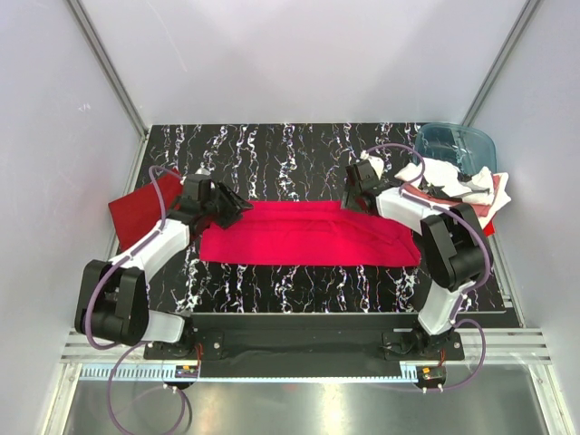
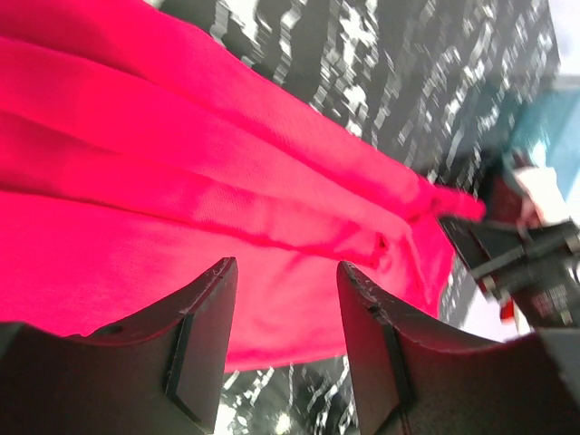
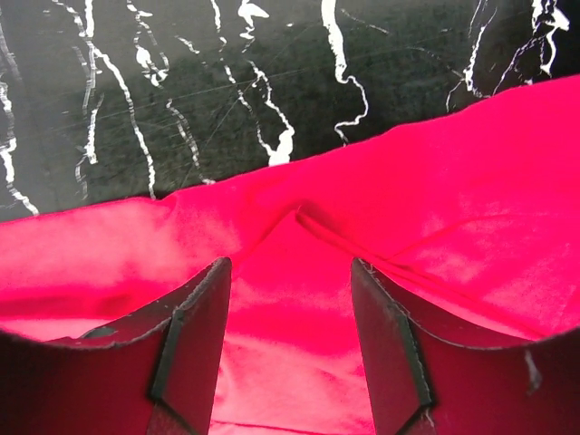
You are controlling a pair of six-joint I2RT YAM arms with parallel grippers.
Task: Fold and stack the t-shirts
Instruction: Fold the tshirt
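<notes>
A bright crimson t-shirt lies across the middle of the table as a long folded band. My left gripper hovers at its left end, jaws open, nothing between them; the left wrist view shows the crimson cloth stretching away beyond the gripper. My right gripper stands at the band's back edge, right of its middle, open, over a crease in the cloth, as the right wrist view of the gripper shows. A darker red folded t-shirt rests at the table's left edge.
A heap of white, dark-marked and pink t-shirts lies at the right rear, next to a translucent blue-teal tub. The black marbled table is walled in on three sides by white panels.
</notes>
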